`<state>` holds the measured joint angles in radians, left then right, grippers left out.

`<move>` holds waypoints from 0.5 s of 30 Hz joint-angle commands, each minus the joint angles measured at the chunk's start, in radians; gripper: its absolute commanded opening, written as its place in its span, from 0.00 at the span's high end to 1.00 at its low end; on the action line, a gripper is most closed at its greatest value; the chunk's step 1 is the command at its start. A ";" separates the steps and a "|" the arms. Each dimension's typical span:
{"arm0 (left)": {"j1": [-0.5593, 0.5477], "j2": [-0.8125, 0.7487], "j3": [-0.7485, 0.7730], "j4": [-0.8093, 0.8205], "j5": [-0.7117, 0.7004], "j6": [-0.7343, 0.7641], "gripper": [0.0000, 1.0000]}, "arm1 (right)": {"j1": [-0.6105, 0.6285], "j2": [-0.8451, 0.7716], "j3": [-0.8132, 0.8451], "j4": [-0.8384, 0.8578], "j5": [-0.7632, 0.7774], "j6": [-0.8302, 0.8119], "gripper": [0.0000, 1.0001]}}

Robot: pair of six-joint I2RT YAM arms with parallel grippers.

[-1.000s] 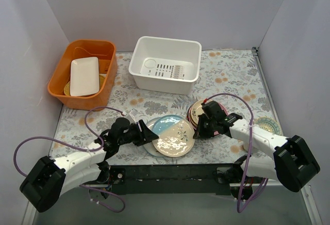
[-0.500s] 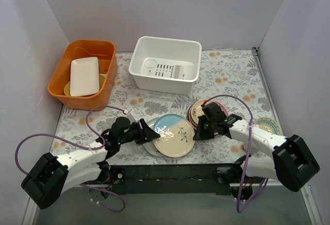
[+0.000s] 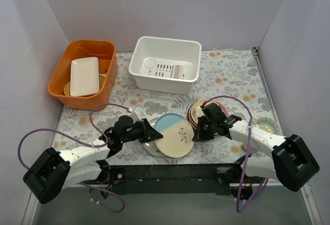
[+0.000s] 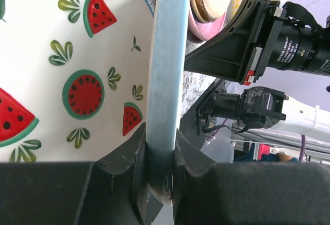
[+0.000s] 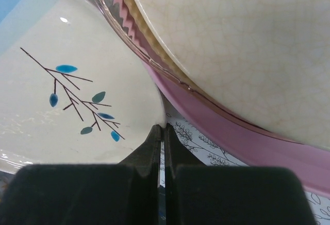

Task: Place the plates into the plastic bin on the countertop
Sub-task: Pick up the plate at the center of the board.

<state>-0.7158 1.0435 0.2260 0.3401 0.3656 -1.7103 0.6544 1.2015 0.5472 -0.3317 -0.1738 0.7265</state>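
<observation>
- At the back left of the counter stands an orange tub with a white rectangular dish lying in it.
- The left jaws are clamped on the rim of the cream-and-blue plate. The left wrist view shows that rim edge-on between the two fingers.
- The watermelon plate lies just beside and under it, at the front centre of the counter.
- The plastic bin sits at the back centre, well apart from the plates, with its slotted floor showing.
- The right jaws are closed, tips together at the right rim of the cream-and-blue plate, with nothing seen between them.
- Just right of them is a stack: a pink plate with a crackled tan plate above it.
- A patterned plate lies partly hidden by the right arm.
</observation>
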 commanded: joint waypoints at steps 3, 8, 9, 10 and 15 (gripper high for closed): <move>-0.019 -0.030 0.067 0.011 0.012 0.020 1.00 | 0.017 -0.033 0.019 0.148 -0.108 0.002 0.79; -0.019 -0.057 0.070 -0.032 -0.014 0.023 1.00 | 0.017 -0.062 0.011 0.152 -0.104 -0.006 0.30; -0.019 -0.063 0.072 -0.038 -0.016 0.024 1.00 | 0.017 -0.068 0.008 0.151 -0.098 -0.004 0.27; -0.019 -0.065 0.073 -0.039 -0.016 0.023 1.00 | 0.017 -0.078 0.007 0.149 -0.093 -0.006 0.24; -0.019 -0.072 0.085 -0.044 -0.017 0.021 1.00 | 0.017 -0.099 0.007 0.140 -0.075 -0.006 0.18</move>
<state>-0.7292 1.0153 0.2455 0.2485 0.3408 -1.6936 0.6682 1.1240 0.5442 -0.2245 -0.2455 0.7288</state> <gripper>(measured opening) 0.167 0.808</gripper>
